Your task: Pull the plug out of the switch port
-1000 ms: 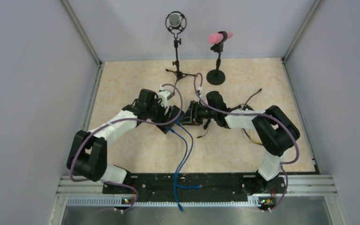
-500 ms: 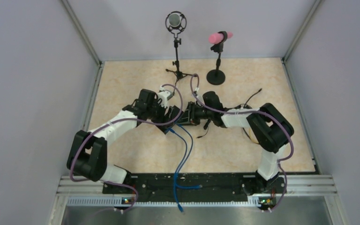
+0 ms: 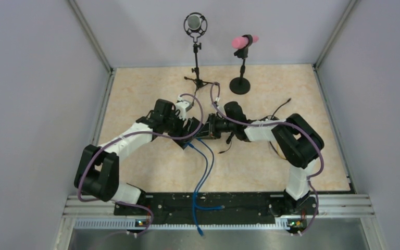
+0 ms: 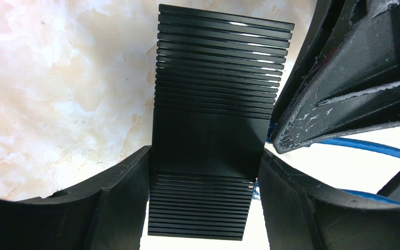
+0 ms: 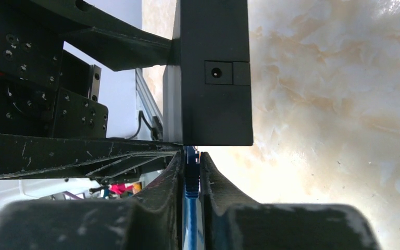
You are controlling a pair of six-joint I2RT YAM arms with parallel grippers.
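Note:
The switch is a black ribbed box at the table's middle. My left gripper is shut on it from the left; in the left wrist view my gripper clamps the switch's two sides. My right gripper reaches in from the right. In the right wrist view that gripper is shut on the blue plug, whose top end meets the lower edge of the switch. Whether the plug sits inside the port is hidden.
Blue cables run from the switch to the near edge. A grey microphone on its stand and a pink one stand at the back. A black cable lies by the right arm.
My right arm has shifted a little to the left, toward the switch. My left arm and the switch have not visibly moved.

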